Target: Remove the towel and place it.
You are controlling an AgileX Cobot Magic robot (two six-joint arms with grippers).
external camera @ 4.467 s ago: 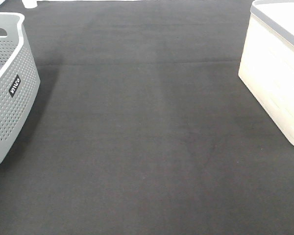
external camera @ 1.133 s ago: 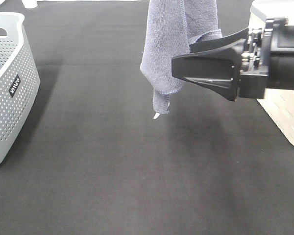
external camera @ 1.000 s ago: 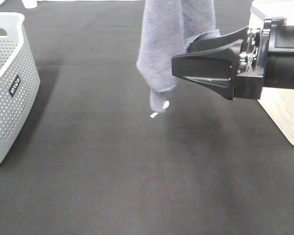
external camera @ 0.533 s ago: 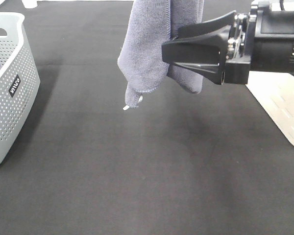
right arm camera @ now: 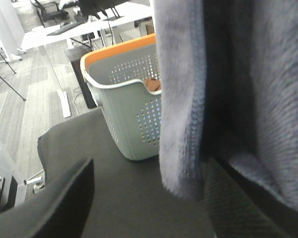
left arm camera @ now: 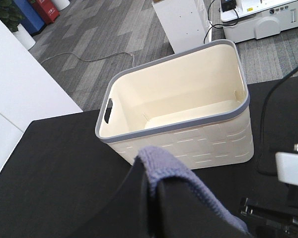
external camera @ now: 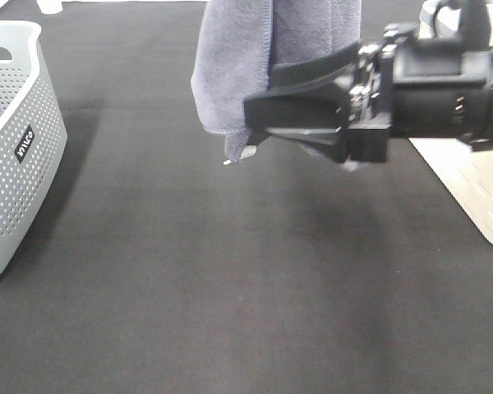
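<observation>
The grey-lavender towel (external camera: 234,66) hangs down from above the top edge of the exterior view, its small white tag (external camera: 228,162) at the lowest corner, well above the black mat. My left gripper (left arm camera: 148,173) is shut on the towel's top fold (left arm camera: 164,163); it is outside the exterior view. My right gripper (external camera: 259,86) reaches in from the right, open, with its two black fingers on either side of the hanging towel. In the right wrist view the towel (right arm camera: 188,99) fills the gap next to one finger, and the other finger (right arm camera: 59,198) stands apart from it.
A grey perforated laundry basket (external camera: 16,148) stands at the left edge; it also shows in the right wrist view (right arm camera: 129,99). A cream basket (external camera: 476,189) stands at the right edge and looks empty in the left wrist view (left arm camera: 179,99). A black mat (external camera: 189,287) covers the table.
4.5 s ago neither the towel nor an arm was in view. Over the last second the towel and my right gripper have moved left, and the towel's lower end has risen.
</observation>
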